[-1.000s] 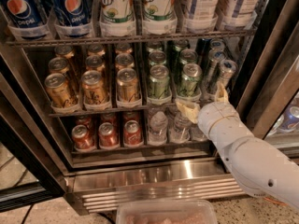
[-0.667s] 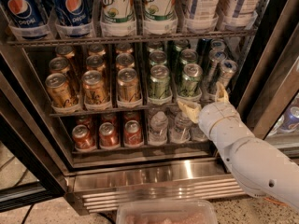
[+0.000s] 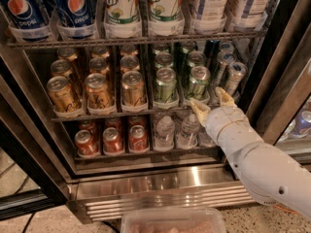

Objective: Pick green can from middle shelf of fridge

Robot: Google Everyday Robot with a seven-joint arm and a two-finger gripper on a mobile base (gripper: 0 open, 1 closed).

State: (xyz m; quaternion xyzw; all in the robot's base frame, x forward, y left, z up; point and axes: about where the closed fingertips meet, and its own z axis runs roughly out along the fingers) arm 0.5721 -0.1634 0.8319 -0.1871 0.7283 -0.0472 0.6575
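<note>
Only the claw has shifted, closing partway: claw (image 3: 212,102) sits released and empty at the middle shelf (image 3: 99,114) front edge, just right of the green can (image 3: 198,81).

Cream-white gripper (image 3: 209,100), tan fingertips (image 3: 196,106); green can (image 3: 198,83) just up-left of it: green-and-pale pattern, silver top. Gold-amber cans (image 3: 97,89) farther left; red cans (image 3: 112,141) below-left.

One near camera looks down into fridge (image 3: 160,179), end effector (image 3: 208,97) right.
</note>
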